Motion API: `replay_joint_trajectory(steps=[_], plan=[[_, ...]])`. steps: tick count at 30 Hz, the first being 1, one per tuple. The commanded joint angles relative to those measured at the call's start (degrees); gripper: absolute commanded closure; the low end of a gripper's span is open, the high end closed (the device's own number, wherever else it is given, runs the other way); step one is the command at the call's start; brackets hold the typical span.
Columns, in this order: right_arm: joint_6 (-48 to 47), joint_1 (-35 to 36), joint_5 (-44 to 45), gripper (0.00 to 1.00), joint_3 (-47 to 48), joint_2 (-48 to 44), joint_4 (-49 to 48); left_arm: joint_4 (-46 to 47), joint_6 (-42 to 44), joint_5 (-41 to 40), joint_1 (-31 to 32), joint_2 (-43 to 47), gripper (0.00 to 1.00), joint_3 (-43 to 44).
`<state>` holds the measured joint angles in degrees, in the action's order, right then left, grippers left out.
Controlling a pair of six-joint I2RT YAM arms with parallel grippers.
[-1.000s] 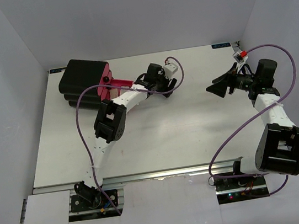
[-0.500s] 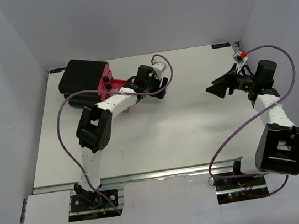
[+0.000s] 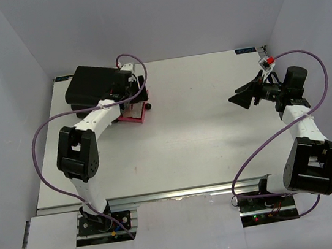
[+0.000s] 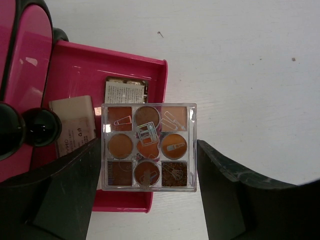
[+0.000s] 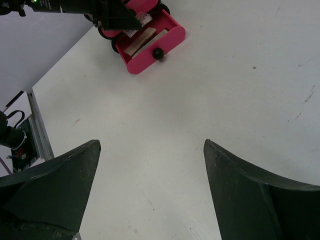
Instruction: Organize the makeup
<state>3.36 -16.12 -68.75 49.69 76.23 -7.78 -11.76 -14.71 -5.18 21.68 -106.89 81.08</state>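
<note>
Left wrist view: the square palette (image 4: pixel 148 131) is clamped by the left gripper (image 4: pixel 148 162) over the open pink drawer (image 4: pixel 80 70), seemingly for release inside; the right gripper (image 5: pixel 150 155) is held spread, empty.

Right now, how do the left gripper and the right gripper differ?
The left gripper is shut on a square palette; the right gripper is open and empty. The left gripper hangs over the open pink drawer; the right gripper is over bare table, well away from it. Both are dark two-finger grippers.
</note>
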Motion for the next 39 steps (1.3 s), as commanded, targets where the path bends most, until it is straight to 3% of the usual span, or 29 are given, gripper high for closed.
replay_joint_trajectory(steps=[1, 9, 23, 29, 39], plan=[[0.51, -0.14, -0.89, 0.1, -0.65, -0.85, -2.33, -1.96, -3.22, 0.56, 0.38, -0.02, 0.9, 1.9], [0.43, -0.14, -1.02, 0.1, -0.65, -0.55, -2.33, -3.43, -2.65, -6.83, 0.11, -3.35, 0.85, 4.06], [0.51, -0.14, -1.34, 0.1, -0.65, -0.42, -2.33, -4.63, -1.42, -10.38, -0.54, -8.02, 0.53, 9.4], [0.33, -0.14, -1.47, 0.1, -0.65, -0.38, -2.33, -5.03, -1.02, -9.24, -0.59, -8.07, 0.33, 10.06], [0.33, -0.14, -1.65, 0.1, -0.65, -0.37, -2.24, -5.11, -0.67, -9.23, -0.59, -7.37, 0.14, 9.97]])
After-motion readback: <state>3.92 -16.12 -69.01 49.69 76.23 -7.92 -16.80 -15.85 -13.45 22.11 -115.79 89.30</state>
